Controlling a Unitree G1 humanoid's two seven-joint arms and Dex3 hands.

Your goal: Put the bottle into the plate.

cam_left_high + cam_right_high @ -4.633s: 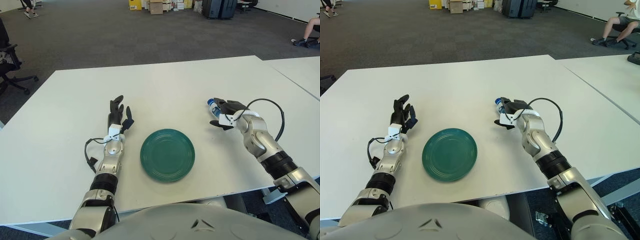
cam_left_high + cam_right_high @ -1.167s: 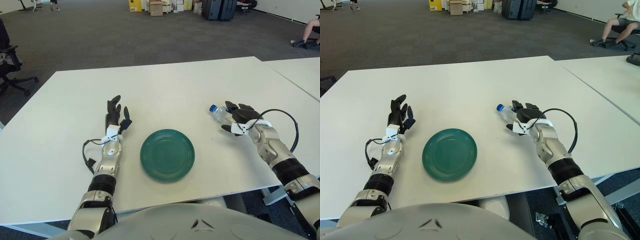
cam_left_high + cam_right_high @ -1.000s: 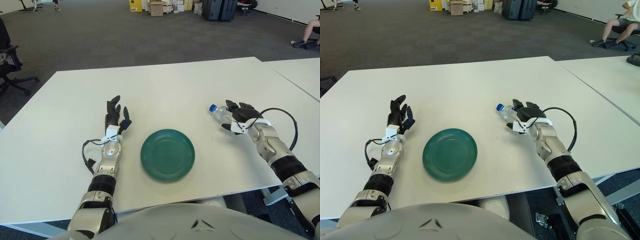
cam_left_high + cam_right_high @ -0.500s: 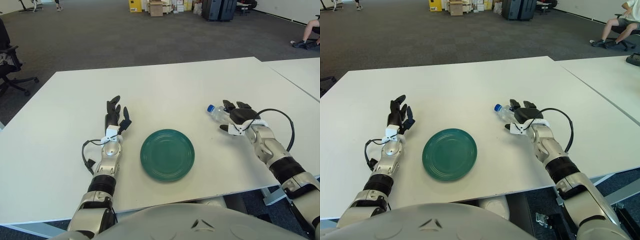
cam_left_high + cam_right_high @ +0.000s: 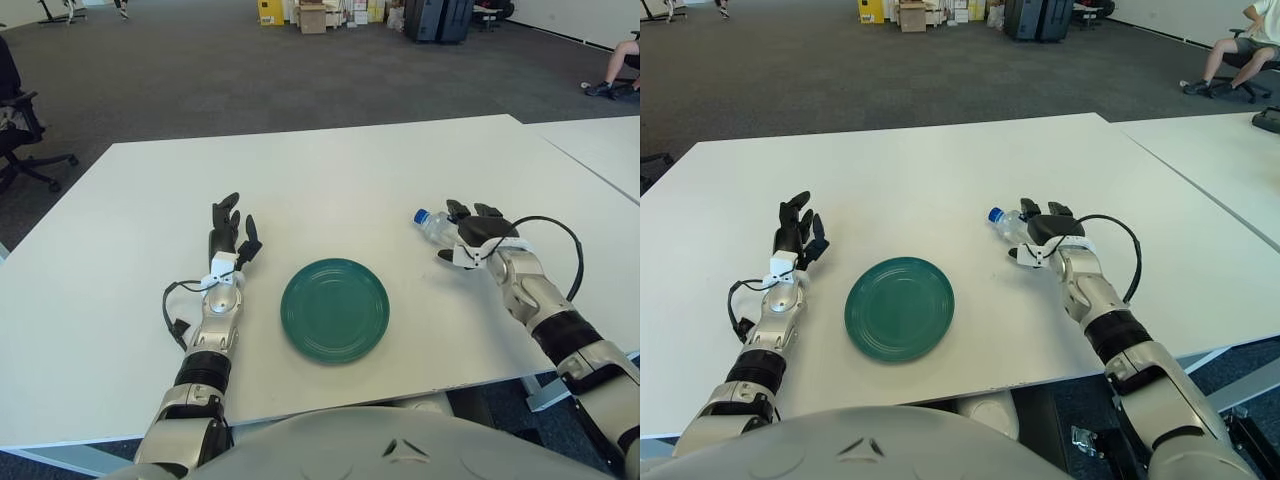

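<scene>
Right hand (image 5: 472, 232) nudged bottle (image 5: 432, 224) leftward, plate (image 5: 335, 309) unmoved

left hand (image 5: 227, 235) flat — fingers spread, right hand (image 5: 472, 232) open — not gripping

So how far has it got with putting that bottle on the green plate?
Done: the right hand has reached the bottle, its blue cap pointing left. In hand: getting the open hand around it right of the plate. Left: carrying it over and setting it down; the plate holds nothing yet. The left hand shows left of the plate.
</scene>
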